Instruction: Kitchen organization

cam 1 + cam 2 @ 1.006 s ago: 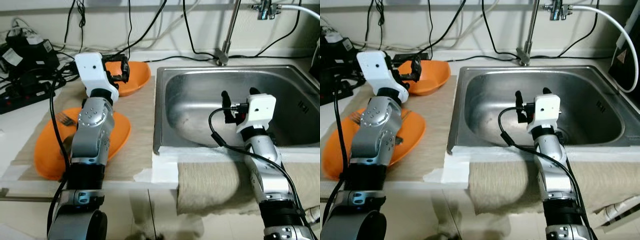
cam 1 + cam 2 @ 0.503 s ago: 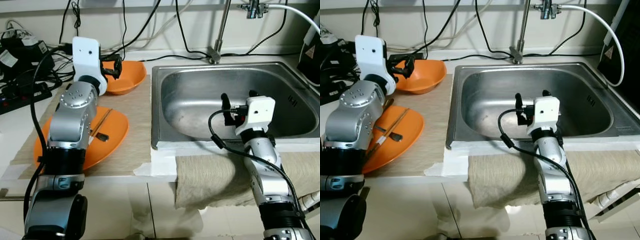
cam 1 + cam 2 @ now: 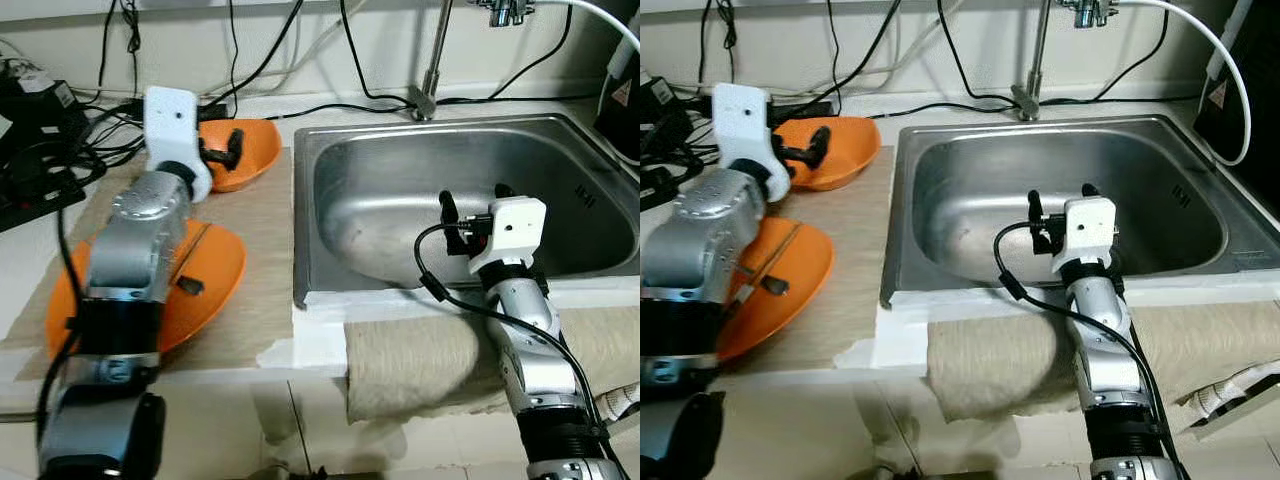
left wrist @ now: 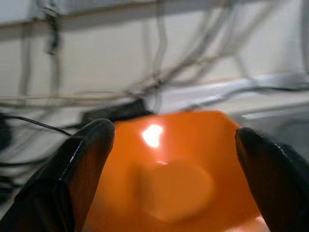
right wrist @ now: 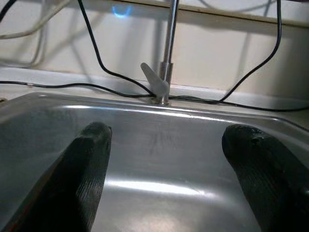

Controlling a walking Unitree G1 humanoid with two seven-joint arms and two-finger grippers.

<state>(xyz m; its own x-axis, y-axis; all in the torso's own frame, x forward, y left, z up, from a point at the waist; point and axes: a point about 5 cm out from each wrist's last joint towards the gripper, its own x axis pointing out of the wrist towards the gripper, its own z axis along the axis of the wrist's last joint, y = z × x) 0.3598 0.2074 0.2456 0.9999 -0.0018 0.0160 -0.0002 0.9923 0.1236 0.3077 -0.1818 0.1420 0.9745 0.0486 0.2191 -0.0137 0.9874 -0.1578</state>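
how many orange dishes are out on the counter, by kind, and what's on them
orange bowl: 1
orange plate: 1
utensils lying on the plate: cannot tell the number, partly hidden by the left arm
total orange dishes: 2

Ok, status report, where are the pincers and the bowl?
Left pincer open over the orange bowl. Right pincer open above the sink, empty. Utensils on the plate, nothing blocking.
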